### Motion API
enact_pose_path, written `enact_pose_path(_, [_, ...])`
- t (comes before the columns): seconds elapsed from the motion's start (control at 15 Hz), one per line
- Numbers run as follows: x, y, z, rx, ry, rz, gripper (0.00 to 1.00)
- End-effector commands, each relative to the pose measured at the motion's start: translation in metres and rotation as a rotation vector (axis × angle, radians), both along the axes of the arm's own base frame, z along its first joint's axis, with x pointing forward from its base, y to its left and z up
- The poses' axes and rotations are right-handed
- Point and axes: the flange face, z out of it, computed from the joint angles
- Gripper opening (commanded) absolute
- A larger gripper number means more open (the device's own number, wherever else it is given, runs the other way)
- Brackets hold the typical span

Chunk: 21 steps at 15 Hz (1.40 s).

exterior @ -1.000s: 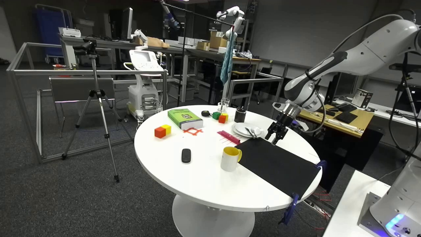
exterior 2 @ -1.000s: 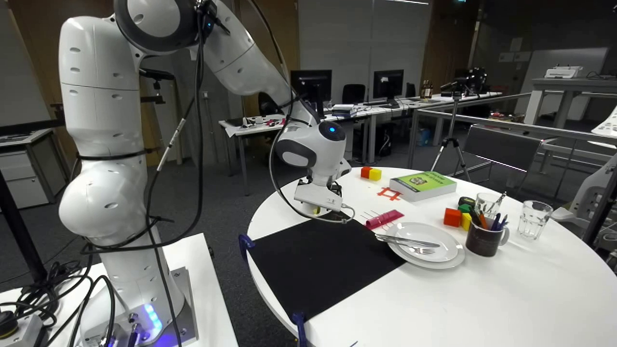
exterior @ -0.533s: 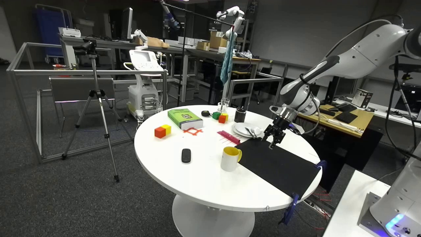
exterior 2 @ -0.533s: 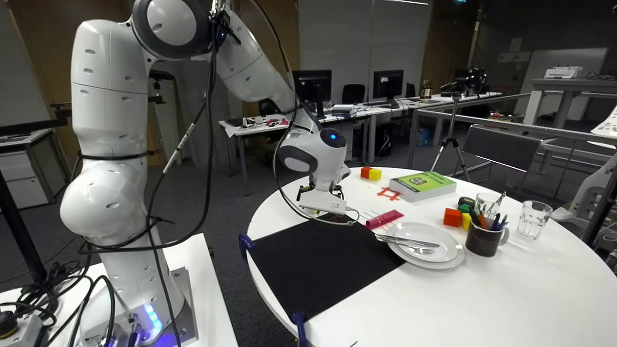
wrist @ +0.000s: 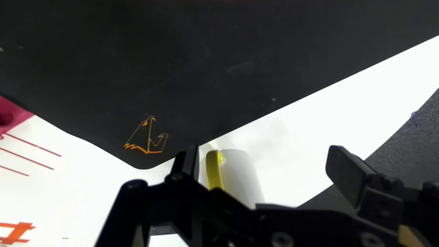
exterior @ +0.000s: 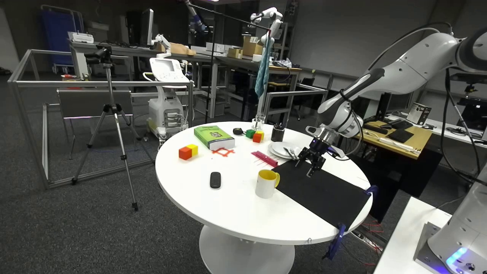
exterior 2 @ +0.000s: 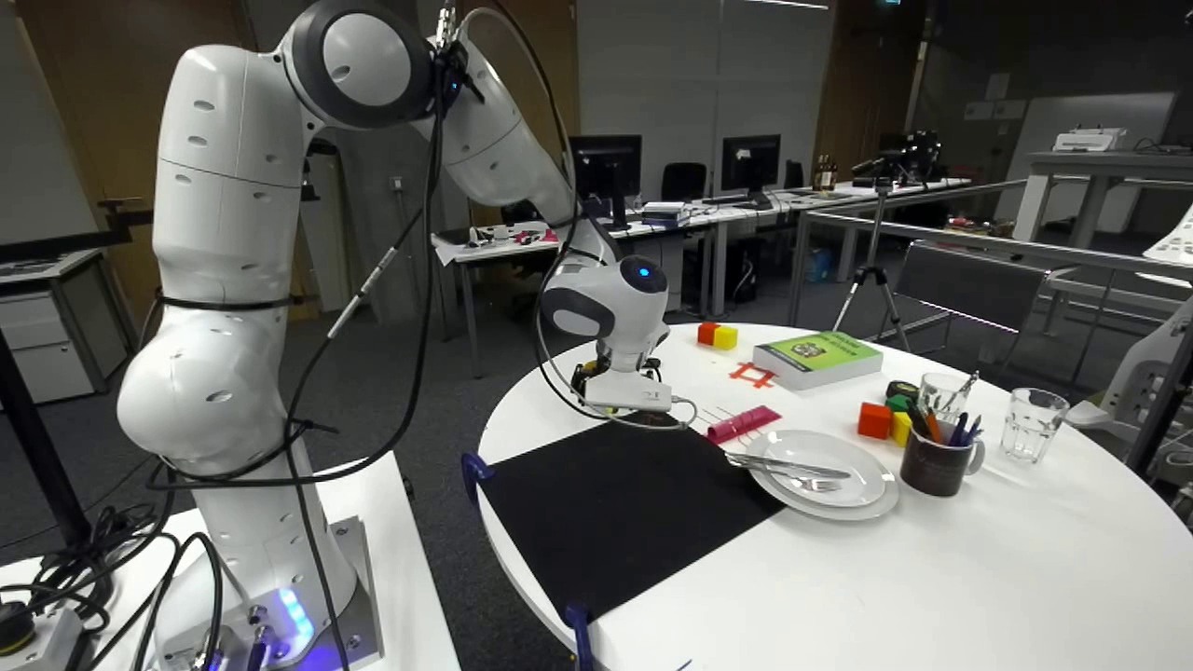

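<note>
In an exterior view, a yellow-lined white mug (exterior: 264, 189) sits at eight o'clock from the gaping claw (exterior: 304, 169); a dark cup (exterior: 278, 135) at eleven holds pens (exterior 2: 959, 431).

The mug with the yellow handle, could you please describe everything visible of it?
The mug has a glossy white outside, a yellow inside and a yellow handle, and looks ceramic. It stands upright on the white table, its handle turned toward the black mat beside it. Only the table visibly touches it; the open hand is apart.

Gripper (wrist: 263, 154) stands wide — white mug (wrist: 241, 173) partly behind it.
</note>
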Motion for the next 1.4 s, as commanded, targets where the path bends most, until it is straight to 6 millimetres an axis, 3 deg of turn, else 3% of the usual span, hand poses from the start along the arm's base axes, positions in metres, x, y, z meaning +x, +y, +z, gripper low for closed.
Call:
enact_pose_path(0.0, [0.008,0.009,-0.002,0.008,-0.046,-0.012,1.00])
enact_pose_path(0.47, [0.011,0.023,-0.008,0.019,-0.061,-0.056,1.00])
enact_pose_path(1.33, [0.015,0.044,-0.020,-0.027,-0.117,0.040,1.00])
